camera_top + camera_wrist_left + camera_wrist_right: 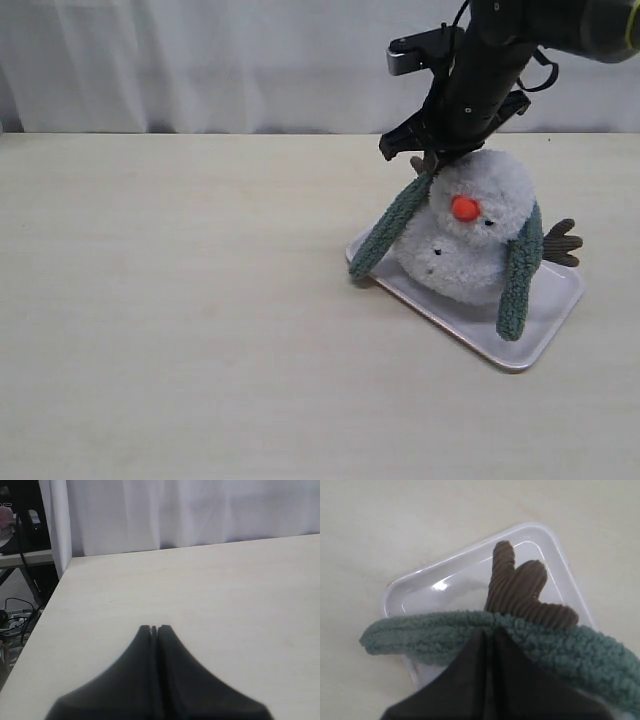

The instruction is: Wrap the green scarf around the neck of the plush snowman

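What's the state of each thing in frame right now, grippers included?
plush snowman: tilted, standing in the tray, nose toward the exterior camera.
tray: flat on the table.
green scarf: draped behind plush snowman's head, ends hanging down either side, not crossed.
right gripper: shut, apparently pinching green scarf near the twig arm.
left gripper: shut, empty.

Middle of the green scarf [521, 270] out of sight behind the plush snowman [470, 255]
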